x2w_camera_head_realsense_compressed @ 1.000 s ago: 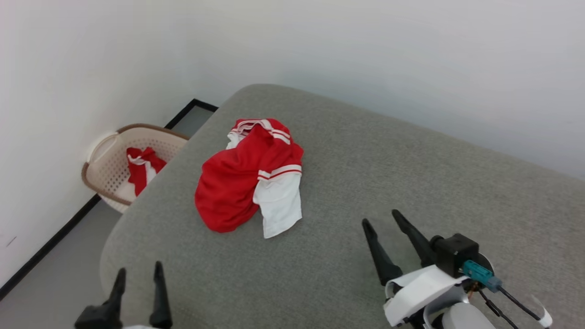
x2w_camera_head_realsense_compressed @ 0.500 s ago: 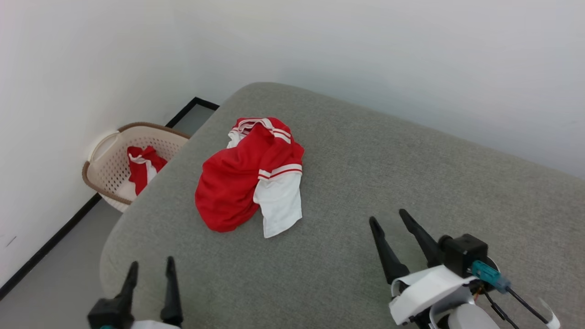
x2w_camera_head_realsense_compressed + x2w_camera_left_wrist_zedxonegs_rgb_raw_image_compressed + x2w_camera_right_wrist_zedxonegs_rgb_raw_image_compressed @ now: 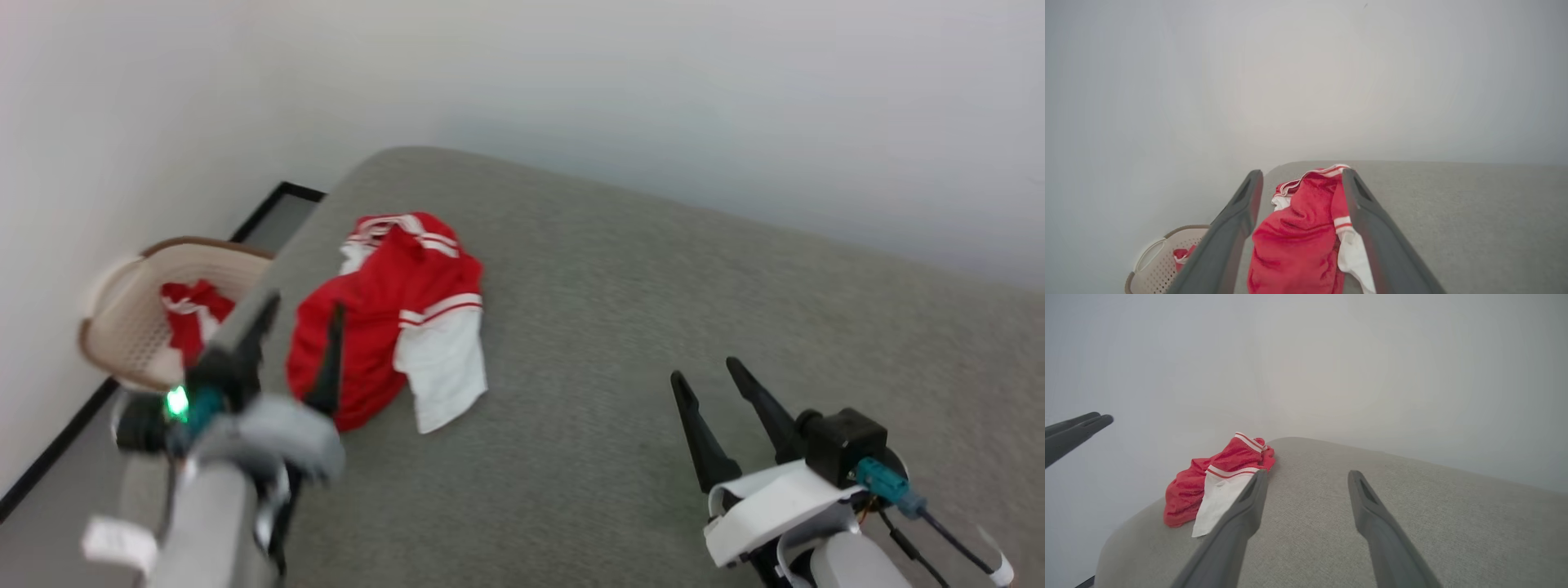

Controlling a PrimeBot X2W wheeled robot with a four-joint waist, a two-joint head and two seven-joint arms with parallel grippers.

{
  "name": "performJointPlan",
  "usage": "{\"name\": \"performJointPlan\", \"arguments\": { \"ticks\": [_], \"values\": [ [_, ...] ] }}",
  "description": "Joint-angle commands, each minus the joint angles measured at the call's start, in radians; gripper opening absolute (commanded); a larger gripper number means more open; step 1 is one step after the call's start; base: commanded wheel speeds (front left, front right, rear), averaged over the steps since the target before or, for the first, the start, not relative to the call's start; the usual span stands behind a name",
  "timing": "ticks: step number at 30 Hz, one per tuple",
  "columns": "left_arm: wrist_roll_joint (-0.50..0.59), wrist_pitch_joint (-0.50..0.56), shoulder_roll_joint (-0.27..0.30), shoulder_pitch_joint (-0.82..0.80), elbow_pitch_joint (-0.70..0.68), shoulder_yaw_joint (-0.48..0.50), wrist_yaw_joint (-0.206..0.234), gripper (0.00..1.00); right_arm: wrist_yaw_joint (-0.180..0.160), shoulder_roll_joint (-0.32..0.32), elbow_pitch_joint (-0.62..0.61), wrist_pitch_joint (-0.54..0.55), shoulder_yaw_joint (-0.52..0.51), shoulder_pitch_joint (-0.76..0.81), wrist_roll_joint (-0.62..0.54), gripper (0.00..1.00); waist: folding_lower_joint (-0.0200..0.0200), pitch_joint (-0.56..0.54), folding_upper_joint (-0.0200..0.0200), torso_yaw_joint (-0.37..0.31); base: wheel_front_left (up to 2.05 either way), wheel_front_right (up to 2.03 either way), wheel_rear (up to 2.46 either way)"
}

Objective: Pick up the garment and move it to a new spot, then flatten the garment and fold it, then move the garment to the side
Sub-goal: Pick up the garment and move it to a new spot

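Over the near left part of the heap, the left pincer [image 3: 300, 312] hovers with its two dark fingers spread wide and nothing gripped. Its own wrist view frames the red body of the garment [image 3: 375, 327] between them. The right pincer [image 3: 705, 371] is also spread and empty, well apart from the cloth over bare grey padded surface [image 3: 653, 278]. The garment lies crumpled near the left end of that surface, red bulk to the left and one white sleeve trailing toward the robot.

This looks like the first step, the pick-up, with the reach under way and no grasp made. The next move probably calls for lowering the left fingers onto a thick fold and closing on several layers, so the shirt lifts as one.

Motion blur smears the left arm in the head view, but the fingertips are still clear above the cloth. Front and back of the shirt are lost in the folds. The arm and the surface's edge partly cover a beige basket [image 3: 122, 343] holding other red cloth [image 3: 189, 314].
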Motion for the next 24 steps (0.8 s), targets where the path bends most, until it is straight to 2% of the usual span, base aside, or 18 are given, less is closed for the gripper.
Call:
{"name": "performJointPlan", "arguments": {
  "ticks": [1,3,6,10,17,20,24],
  "values": [
    [-0.031,0.002,0.016,-0.067,0.048,-0.009,-0.005,1.0,0.0,-0.006,-0.005,-0.001,-0.005,-0.019,-0.004,1.0,0.0,0.085,0.0,-0.107,0.0,0.0,0.0],
    [-0.058,0.01,0.042,-0.154,0.12,-0.045,-0.006,1.0,0.0,-0.013,-0.007,-0.001,-0.004,-0.031,-0.008,1.0,0.0,0.115,0.0,-0.146,0.0,0.0,0.0],
    [-0.152,0.031,0.093,-0.271,0.244,-0.083,-0.006,1.0,0.0,-0.021,-0.012,-0.001,-0.004,-0.048,-0.009,1.0,0.0,0.159,0.0,-0.203,0.0,0.0,0.0],
    [-0.277,0.109,0.154,-0.384,0.384,-0.141,-0.006,1.0,0.0,-0.026,-0.022,-0.001,-0.007,-0.07,-0.007,1.0,0.0,0.205,0.0,-0.266,0.0,0.0,0.0],
    [-0.482,0.447,0.259,-0.465,0.533,-0.269,-0.006,1.0,0.0,-0.03,-0.035,-0.001,-0.008,-0.092,-0.002,1.0,0.0,0.248,0.0,-0.334,0.0,0.0,0.0],
    [-0.555,0.54,0.308,-0.478,0.56,-0.283,-0.006,1.0,0.0,-0.033,-0.041,-0.001,-0.007,-0.104,-0.001,1.0,0.0,0.265,0.0,-0.352,0.0,0.0,0.0],
    [-0.61,0.644,0.33,-0.482,0.606,-0.31,-0.006,1.0,0.0,-0.042,-0.052,-0.001,-0.004,-0.114,-0.001,1.0,0.0,0.289,0.0,-0.363,0.0,0.0,0.0]
  ]
}}
